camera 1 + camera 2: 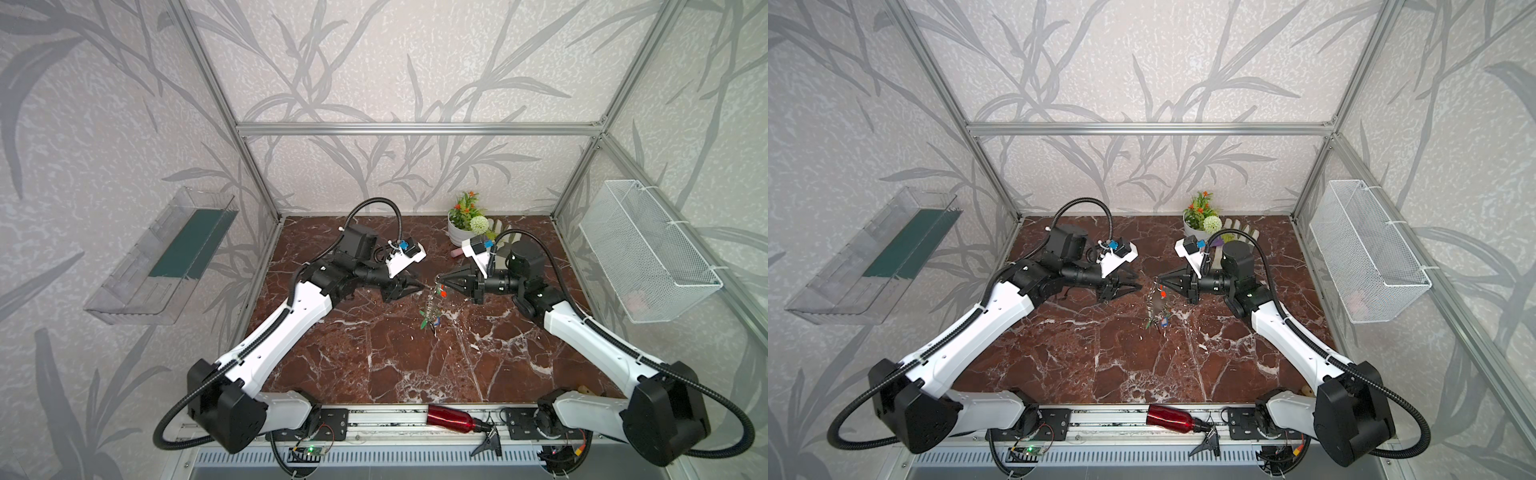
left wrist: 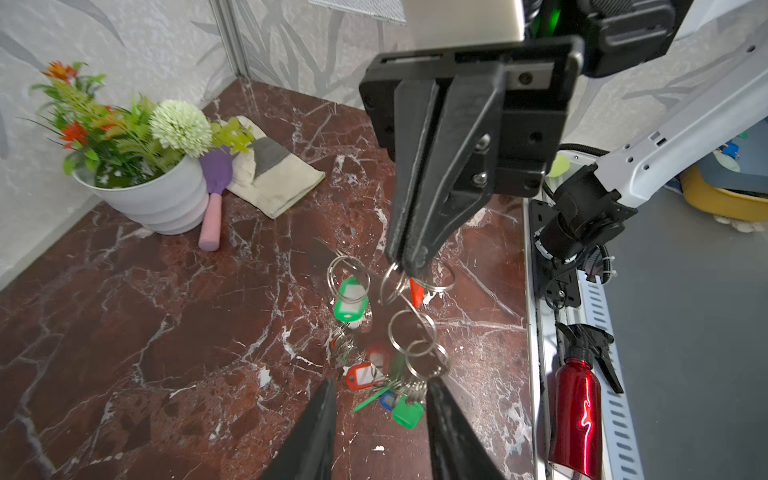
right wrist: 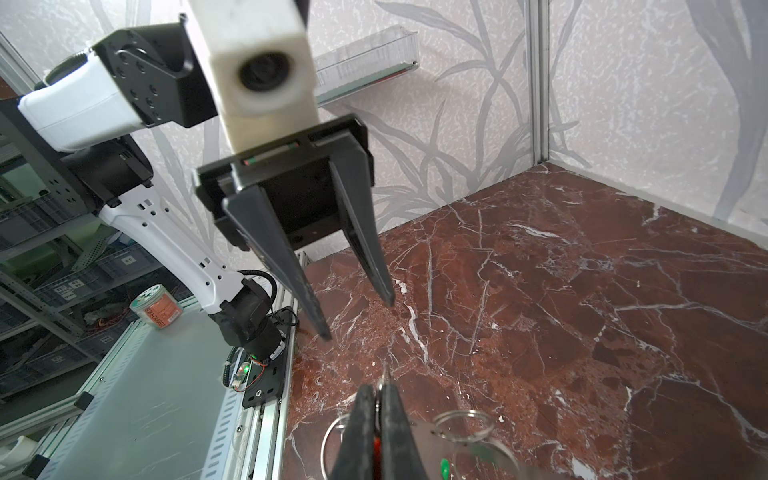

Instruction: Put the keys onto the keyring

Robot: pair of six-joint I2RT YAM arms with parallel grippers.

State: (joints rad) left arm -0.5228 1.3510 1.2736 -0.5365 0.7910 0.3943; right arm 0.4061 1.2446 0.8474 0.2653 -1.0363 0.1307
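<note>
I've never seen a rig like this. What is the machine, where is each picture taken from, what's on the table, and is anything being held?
Two white-and-black robot arms, each ending in a two-fingered gripper, work over a marble table. Two pictures look down from overhead and are nearly the same. The other two come from a camera on each arm's wrist. At the back are a flowerpot, a glove and a pink-handled tool. A red bottle lies on the front rail. The right gripper is shut on the keyring, which hangs from it with its rings and coloured tags. The left gripper is open and empty.
</note>
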